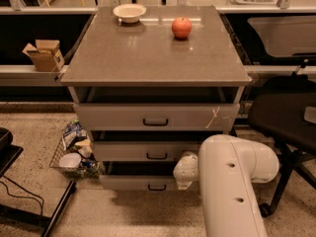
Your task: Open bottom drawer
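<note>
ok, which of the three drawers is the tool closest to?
The bottom drawer: slimmest front, lowest. The tool sits right of its black handle; middle drawer and top drawer sit higher.

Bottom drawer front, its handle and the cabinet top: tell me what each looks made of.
Bottom drawer front: likely painted metal or laminate, matte grey and even. Handle: thin black loop, metal or plastic, unclear. Cabinet top: smooth brown-grey laminate perhaps, semi-gloss, with light reflected beside the apple. The gripper is at the drawer's right end.
</note>
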Available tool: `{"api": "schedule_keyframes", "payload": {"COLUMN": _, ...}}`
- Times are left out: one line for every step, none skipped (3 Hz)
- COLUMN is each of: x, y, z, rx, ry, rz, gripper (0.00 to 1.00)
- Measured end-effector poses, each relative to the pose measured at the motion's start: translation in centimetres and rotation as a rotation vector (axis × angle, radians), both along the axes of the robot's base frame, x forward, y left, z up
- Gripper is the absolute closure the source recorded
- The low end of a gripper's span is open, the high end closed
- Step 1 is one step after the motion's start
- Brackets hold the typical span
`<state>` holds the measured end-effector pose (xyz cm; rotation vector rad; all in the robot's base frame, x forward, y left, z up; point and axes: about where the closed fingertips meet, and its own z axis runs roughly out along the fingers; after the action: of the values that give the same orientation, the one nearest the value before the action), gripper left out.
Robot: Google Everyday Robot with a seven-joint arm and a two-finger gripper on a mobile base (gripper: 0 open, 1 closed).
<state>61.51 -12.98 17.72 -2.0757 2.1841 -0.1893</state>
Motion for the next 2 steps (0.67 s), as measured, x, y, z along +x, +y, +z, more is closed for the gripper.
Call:
{"api": "schedule_keyframes", "payload": {"x": 0.03, "y": 0.0, "z": 0.75, "rx": 0.0, "ry": 0.0, "rz": 0.0, "gripper": 0.96}}
{"api": "schedule_keyframes", "payload": {"x": -0.22, "y": -0.4, "z": 1.54, "rx": -0.004, "ry": 0.005, "rz": -0.003, "gripper": 1.0}}
